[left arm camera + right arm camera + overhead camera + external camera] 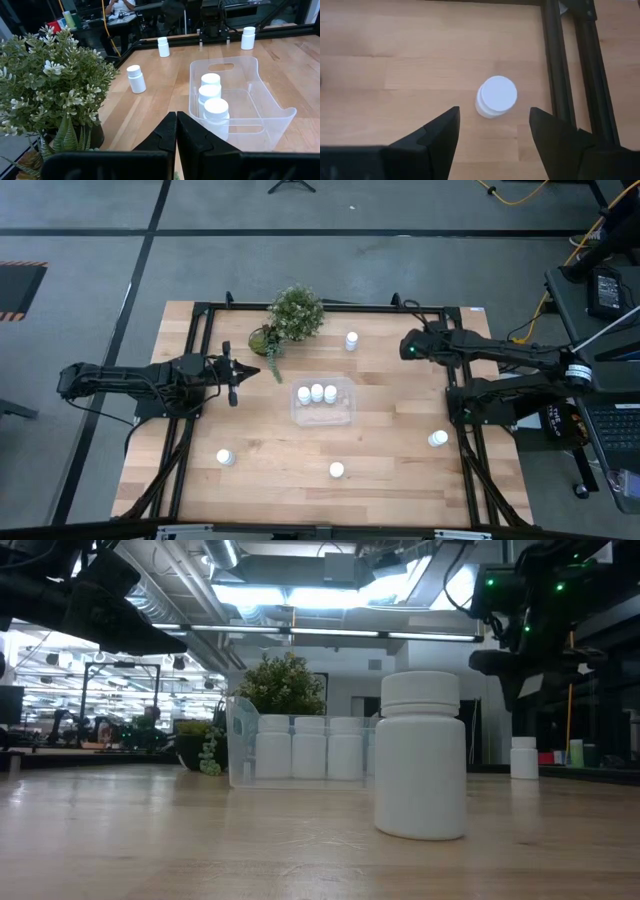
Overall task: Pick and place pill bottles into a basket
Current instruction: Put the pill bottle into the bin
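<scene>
The right end effector point(492, 131) hangs with fingers apart above a pill bottle point(496, 96) on the desk point(395, 60). The left end effector point(176, 131), fingers together, waits beside the basket point(260, 107).

We see a light wooden butcher-block counter point(270, 450) edged by a black metal frame point(330, 307). A small potted green plant with tiny white flowers point(294, 314) stands upright near the counter's far edge. Around the counter lies grey floor point(90, 290) crossed by dark lines, where a yellow cable point(520, 194) trails at the far right beside dark equipment point(605, 285).
</scene>
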Robot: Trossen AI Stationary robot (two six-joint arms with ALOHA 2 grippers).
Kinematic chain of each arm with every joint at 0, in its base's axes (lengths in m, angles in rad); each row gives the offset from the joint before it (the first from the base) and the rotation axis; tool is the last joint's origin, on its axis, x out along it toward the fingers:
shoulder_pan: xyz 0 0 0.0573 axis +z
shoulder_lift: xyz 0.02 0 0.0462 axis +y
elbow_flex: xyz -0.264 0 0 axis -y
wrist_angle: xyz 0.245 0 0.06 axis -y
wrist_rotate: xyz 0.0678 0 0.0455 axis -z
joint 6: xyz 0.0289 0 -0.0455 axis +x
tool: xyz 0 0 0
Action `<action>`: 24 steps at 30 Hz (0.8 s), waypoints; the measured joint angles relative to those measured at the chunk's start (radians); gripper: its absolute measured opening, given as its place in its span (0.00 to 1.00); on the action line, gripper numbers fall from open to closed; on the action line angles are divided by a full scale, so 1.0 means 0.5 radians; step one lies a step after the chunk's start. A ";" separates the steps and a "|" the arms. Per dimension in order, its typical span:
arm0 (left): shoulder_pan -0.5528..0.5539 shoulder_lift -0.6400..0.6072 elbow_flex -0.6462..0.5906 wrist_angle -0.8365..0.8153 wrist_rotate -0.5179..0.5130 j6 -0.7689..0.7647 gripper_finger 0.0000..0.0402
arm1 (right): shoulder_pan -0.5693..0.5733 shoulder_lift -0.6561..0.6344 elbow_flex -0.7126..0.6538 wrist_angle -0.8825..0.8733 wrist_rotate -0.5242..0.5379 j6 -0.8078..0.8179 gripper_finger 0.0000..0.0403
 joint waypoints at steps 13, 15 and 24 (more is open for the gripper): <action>0.000 0.000 0.000 0.000 0.000 0.001 0.04 | -0.039 0.002 -0.146 0.181 -0.023 -0.054 0.60; 0.001 0.001 0.000 0.000 0.000 0.001 0.05 | -0.058 0.002 -0.166 0.183 -0.021 -0.046 0.60; 0.001 0.000 0.000 0.002 0.000 0.001 0.08 | -0.198 0.002 -0.346 0.592 -0.022 -0.215 0.60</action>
